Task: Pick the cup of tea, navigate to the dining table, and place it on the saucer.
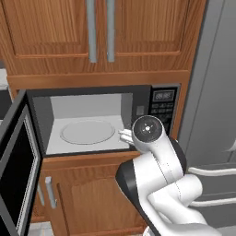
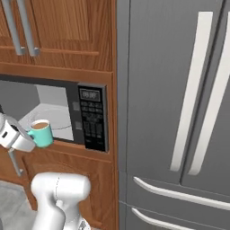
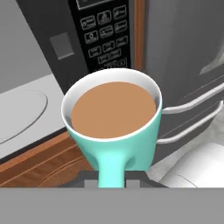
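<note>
We see the cup of tea (image 3: 114, 127) in the centre of the hand view: teal, pale rim, brown liquid to near the top, upright. Its handle points down toward the bottom edge of that frame, where the jaws are clenched on it, grasping the cup by the handle. In the right base view the cup of tea (image 2: 42, 134) sits at lower left, held in the air just in front of the open microwave (image 2: 67, 117), touching no surface. The gripper (image 2: 22, 140) is just left of the cup there, white, coming in from the left edge.

In the left base view we can't see the cup; the arm's white wrist (image 1: 148, 133) covers that spot, centre right of the frame, at the front edge of the microwave (image 1: 92, 120). The round glass turntable (image 1: 87, 132) lies bare inside the cavity. The microwave door (image 1: 18, 166) hangs open at the left edge of the frame. The keypad (image 1: 162, 108) is on the right of the cavity.

Wood cabinets (image 1: 97, 32) with grey bar handles fill the top of the left base view; more wood cabinet fronts below the microwave. A grey fridge (image 2: 179, 112) with long pale handles takes the right half of the right base view.
</note>
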Tool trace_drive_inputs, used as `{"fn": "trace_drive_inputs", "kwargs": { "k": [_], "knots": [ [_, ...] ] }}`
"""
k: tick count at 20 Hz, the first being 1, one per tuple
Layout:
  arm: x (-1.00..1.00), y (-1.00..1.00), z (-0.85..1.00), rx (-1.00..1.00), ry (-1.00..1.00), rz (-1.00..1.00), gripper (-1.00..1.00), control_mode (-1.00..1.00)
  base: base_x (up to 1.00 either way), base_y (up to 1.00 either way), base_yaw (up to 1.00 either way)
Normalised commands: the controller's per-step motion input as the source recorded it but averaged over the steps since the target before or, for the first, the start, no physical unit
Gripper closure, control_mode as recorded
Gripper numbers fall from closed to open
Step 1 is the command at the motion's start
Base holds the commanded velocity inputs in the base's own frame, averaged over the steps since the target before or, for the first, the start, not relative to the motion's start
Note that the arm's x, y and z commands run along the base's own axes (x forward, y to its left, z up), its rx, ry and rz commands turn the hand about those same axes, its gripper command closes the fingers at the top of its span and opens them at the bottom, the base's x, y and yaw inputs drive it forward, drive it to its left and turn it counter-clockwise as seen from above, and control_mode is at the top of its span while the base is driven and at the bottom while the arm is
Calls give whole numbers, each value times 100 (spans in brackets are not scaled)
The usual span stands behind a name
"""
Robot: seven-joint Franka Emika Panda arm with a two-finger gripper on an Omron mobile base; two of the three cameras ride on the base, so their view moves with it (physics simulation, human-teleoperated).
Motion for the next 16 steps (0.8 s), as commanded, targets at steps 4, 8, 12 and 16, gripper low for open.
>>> {"fn": "trace_drive_inputs", "kwargs": {
  "k": [4, 8, 12, 16],
  "knots": [
    [0, 0, 0, 0, 0, 0, 100, 100, -50, -24, 33],
    [0, 0, 0, 0, 0, 0, 100, 100, -49, -16, 41],
    [0, 0, 0, 0, 0, 0, 100, 100, -47, -14, 45],
    [0, 0, 0, 0, 0, 0, 100, 100, -53, -21, 44]
  ]
}}
